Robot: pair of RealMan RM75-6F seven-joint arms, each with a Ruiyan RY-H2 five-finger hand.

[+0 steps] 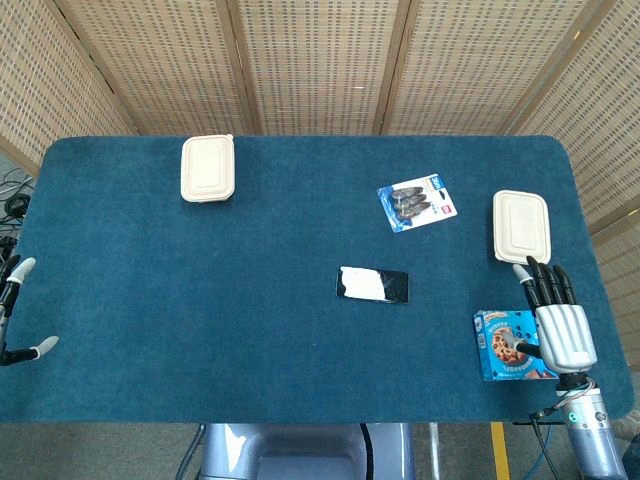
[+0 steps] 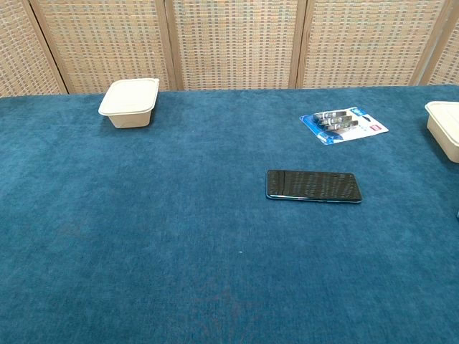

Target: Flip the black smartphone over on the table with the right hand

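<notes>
The black smartphone [image 1: 373, 285] [image 2: 313, 185] lies flat near the middle of the blue table, its glossy face up and catching a glare in the head view. My right hand [image 1: 556, 318] hovers at the table's right front, well to the right of the phone, fingers stretched out and apart, holding nothing. At the far left edge of the head view only the fingertips of my left hand [image 1: 14, 310] show, spread and empty. Neither hand appears in the chest view.
A cookie box [image 1: 507, 345] lies partly under my right hand. A cream lidded container [image 1: 520, 226] [image 2: 445, 125] sits at the right, another [image 1: 208, 168] [image 2: 130, 102] at the back left. A blister pack [image 1: 417, 204] [image 2: 343, 124] lies behind the phone.
</notes>
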